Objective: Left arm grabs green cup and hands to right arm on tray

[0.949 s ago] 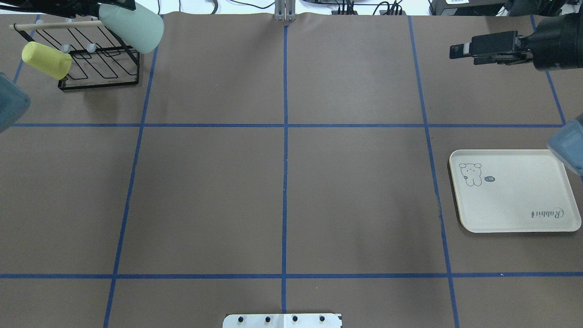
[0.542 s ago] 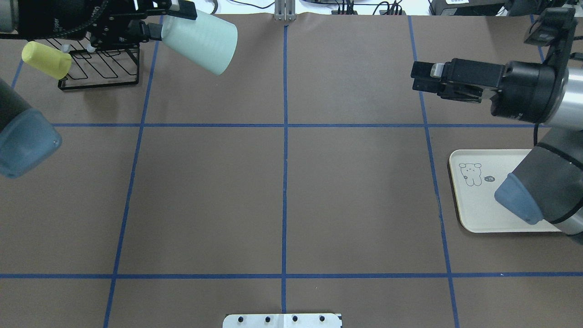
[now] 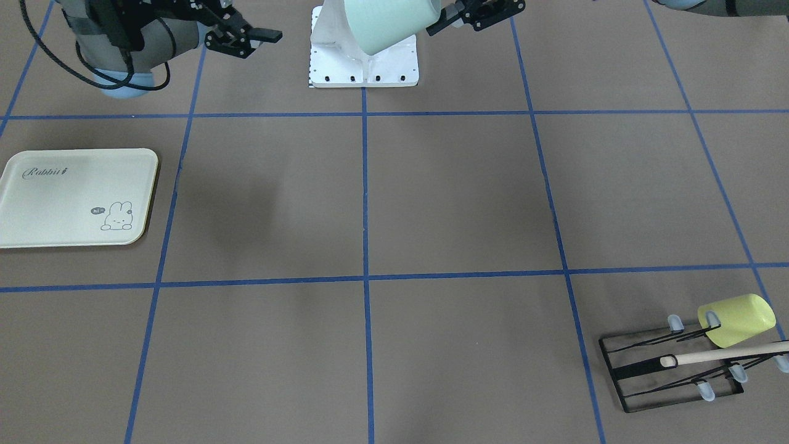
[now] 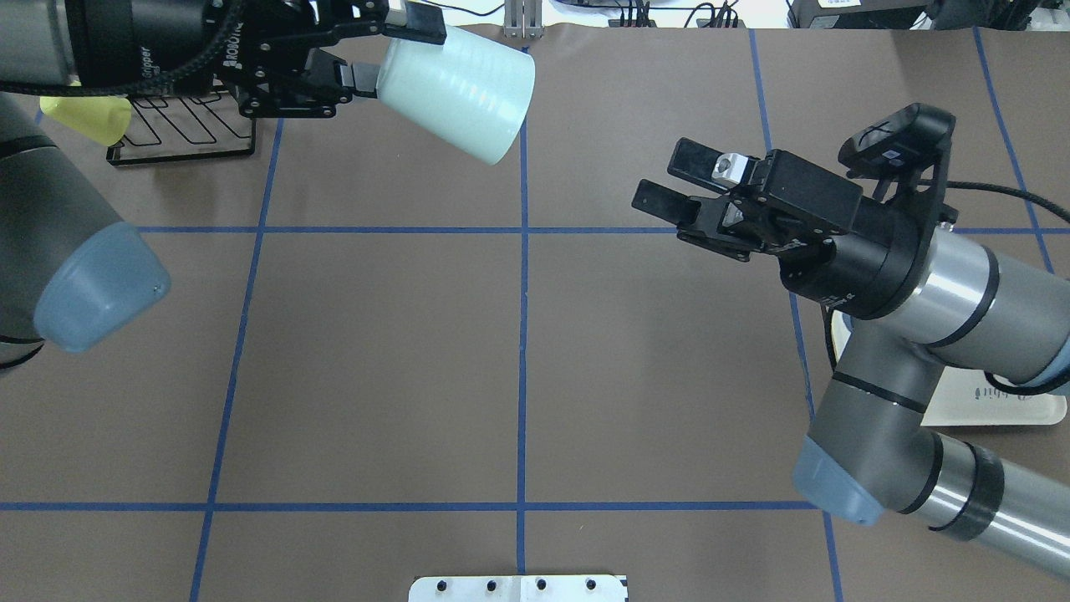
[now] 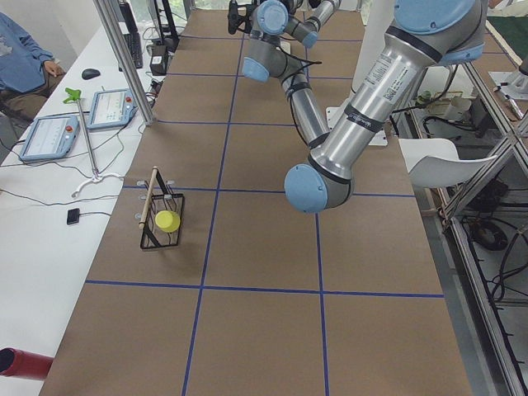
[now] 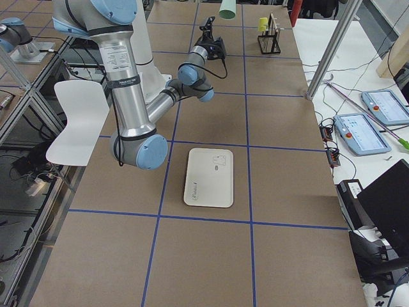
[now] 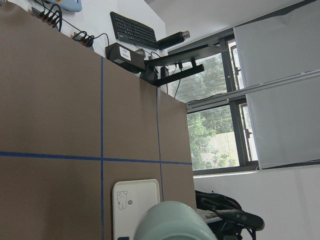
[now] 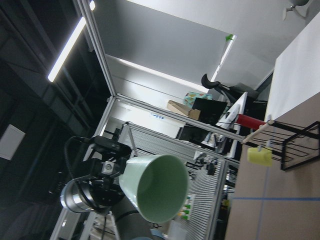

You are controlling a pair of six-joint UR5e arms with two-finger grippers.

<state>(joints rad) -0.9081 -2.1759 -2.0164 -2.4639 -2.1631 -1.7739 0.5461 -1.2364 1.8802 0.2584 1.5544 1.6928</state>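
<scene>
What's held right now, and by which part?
The left gripper clamps the green cup at its base end; the right gripper is open, empty.

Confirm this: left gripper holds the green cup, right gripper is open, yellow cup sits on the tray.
One error: the front-facing view shows the yellow cup on the black wire rack, not the tray. Left gripper holds the green cup; right gripper is open.

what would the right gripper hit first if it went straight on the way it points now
Probably the green cup, at its open mouth; the right gripper points at it with nothing visible between, though relative height is unclear.
</scene>
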